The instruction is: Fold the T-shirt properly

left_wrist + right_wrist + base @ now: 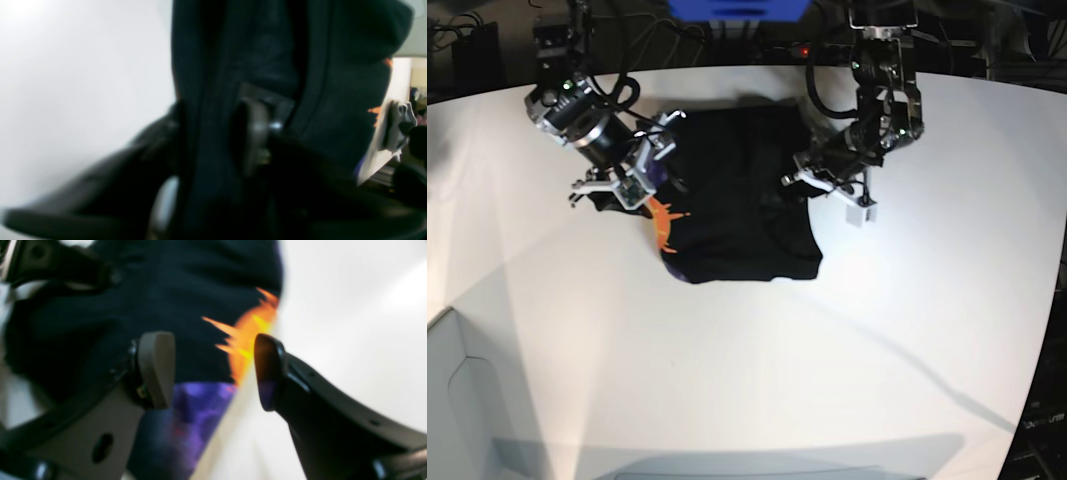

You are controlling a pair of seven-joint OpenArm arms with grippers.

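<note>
T-shirt (737,195) lies bunched on the white table (847,340), mid-far side. Left gripper (217,133) at its right edge, jaws closing on a dark fold; thin bite could slip. Right gripper (213,370) at its left edge by orange print (250,336), jaws spread, holding nothing; uneven lift would skew the fold.

- The right gripper (213,370) stands with its jaws wide apart, one pale pad (156,368) and one dark finger, poised at the printed edge of the T-shirt (737,200).
- The left gripper (812,180) reaches down onto the opposite edge of the T-shirt, its fingers pressed into the cloth folds, though blur hides whether they pinch it.
</note>
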